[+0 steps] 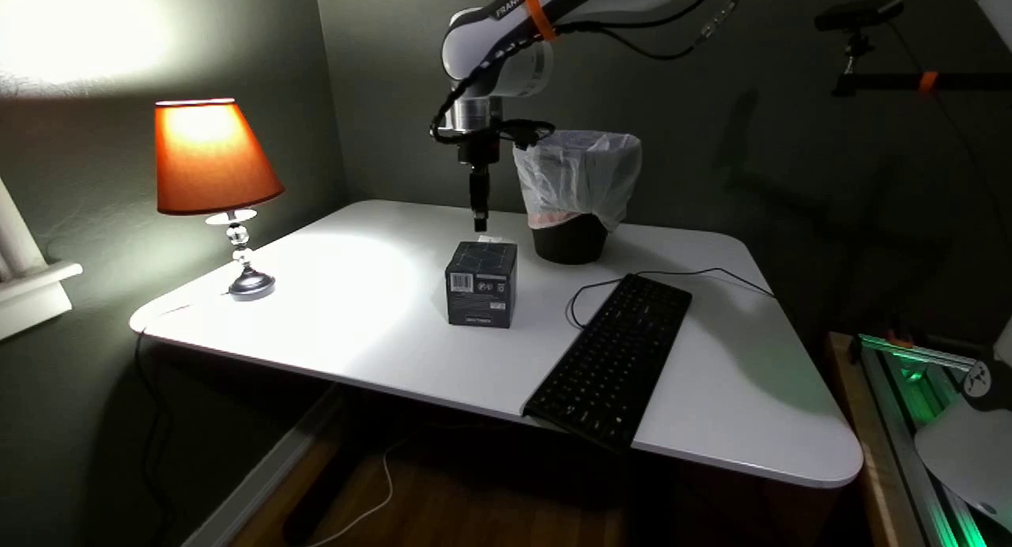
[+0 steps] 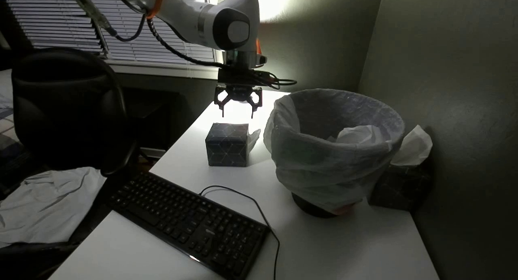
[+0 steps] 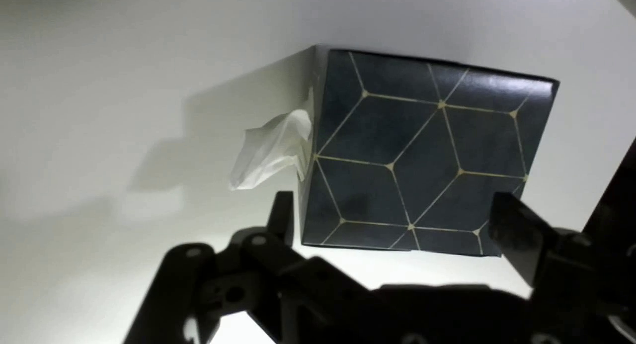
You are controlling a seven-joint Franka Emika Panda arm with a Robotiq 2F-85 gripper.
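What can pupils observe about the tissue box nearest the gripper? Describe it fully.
The tissue box looks like dark, shiny cardboard, nearly cube-shaped, with thin gold lines forming a geometric pattern. It lies on its side on the white desk: a white tissue pokes from one side face; the opposite face bears a barcode and small print. The open gripper hangs above, not touching it.
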